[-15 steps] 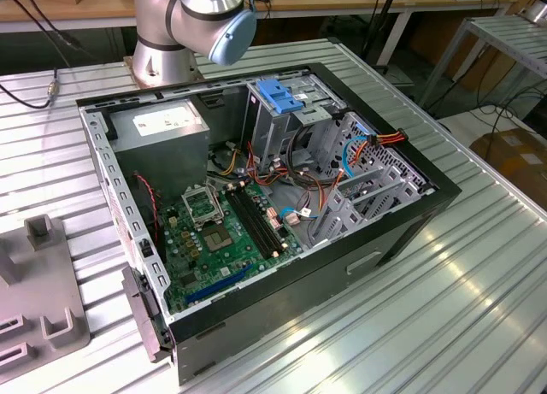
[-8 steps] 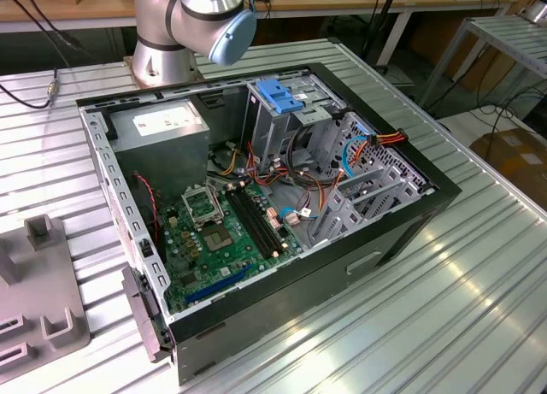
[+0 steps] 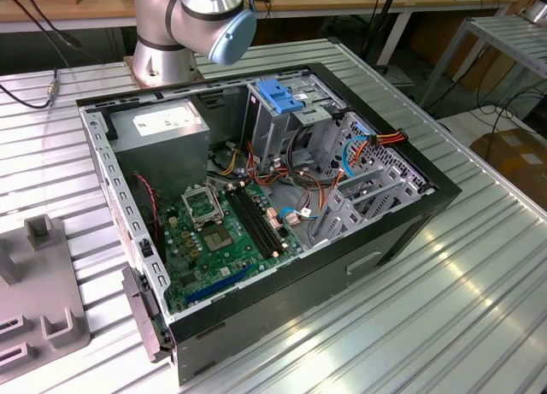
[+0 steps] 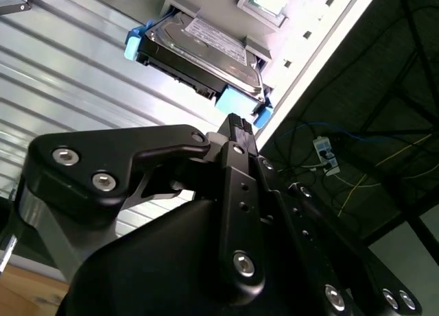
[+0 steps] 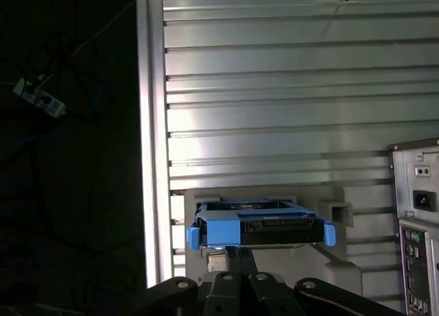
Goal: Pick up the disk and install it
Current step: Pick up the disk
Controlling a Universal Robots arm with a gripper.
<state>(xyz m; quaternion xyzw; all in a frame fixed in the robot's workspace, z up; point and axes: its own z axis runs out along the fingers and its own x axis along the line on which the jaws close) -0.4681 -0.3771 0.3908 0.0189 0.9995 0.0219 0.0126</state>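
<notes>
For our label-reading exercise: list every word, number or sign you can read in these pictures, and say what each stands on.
White label on the disk: print too small to read.
White sticker on the power-supply box: too blurred to read.
No text here can be quoted.
</notes>
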